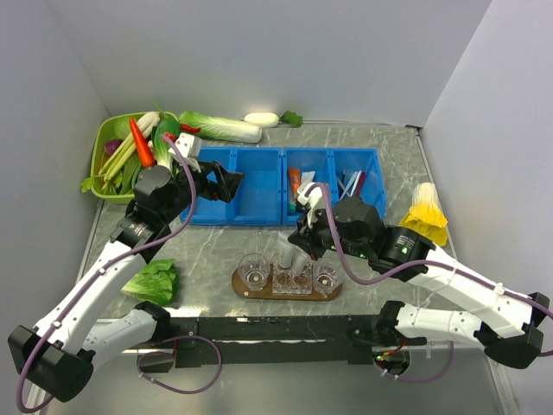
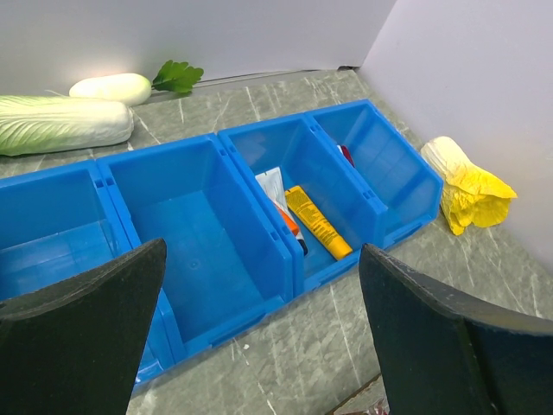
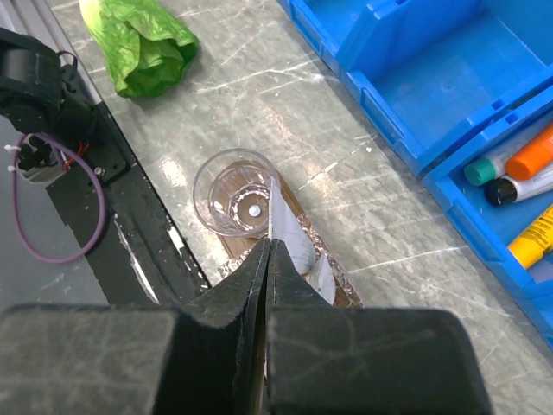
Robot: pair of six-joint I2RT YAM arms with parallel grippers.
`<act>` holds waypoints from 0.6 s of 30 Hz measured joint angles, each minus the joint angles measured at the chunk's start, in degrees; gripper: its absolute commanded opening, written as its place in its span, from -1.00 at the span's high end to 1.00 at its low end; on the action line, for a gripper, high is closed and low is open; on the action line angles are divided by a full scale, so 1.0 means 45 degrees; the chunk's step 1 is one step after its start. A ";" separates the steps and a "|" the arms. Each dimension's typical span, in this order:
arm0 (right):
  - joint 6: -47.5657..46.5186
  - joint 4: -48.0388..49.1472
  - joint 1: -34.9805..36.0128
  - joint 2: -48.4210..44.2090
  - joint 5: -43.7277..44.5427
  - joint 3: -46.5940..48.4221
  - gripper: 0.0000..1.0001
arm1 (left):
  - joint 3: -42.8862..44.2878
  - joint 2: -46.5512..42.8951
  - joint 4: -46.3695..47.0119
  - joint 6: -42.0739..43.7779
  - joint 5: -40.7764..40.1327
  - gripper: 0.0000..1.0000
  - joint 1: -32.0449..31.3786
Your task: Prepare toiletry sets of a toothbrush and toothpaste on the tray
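Note:
My right gripper (image 3: 270,244) is shut on the flat crimped end of a white toothpaste tube (image 3: 292,246). The tube hangs over the brown wooden tray (image 1: 241,281), beside a clear glass cup (image 3: 232,194). Several such cups stand in a row on the tray. My left gripper (image 2: 262,259) is open and holds nothing, above the left blue bins (image 2: 203,229). One bin holds a white tube (image 2: 271,185) and an orange tube (image 2: 318,222). Slim toothbrushes (image 1: 350,183) lie in the far-right bin.
A green basket (image 1: 102,164) of vegetables stands at the back left, with a cabbage (image 1: 220,127) and a white radish (image 1: 261,119) behind the bins. A lettuce (image 1: 152,281) lies front left. A yellow bundle (image 1: 427,216) lies right of the bins.

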 measured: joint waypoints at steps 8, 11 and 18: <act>0.0019 0.0121 0.0015 0.0092 0.0044 -0.0189 1.00 | 0.0000 0.0000 0.0000 0.0000 0.0024 -0.94 0.0000; 0.0039 0.0340 0.0015 0.0126 0.0092 -0.0287 1.00 | 0.0000 0.0000 0.0000 0.0000 0.0049 -0.94 0.0000; 0.0044 0.0651 0.0039 0.0170 0.0194 -0.0928 1.00 | 0.0000 0.0000 0.0000 0.0000 0.0087 -0.94 0.0000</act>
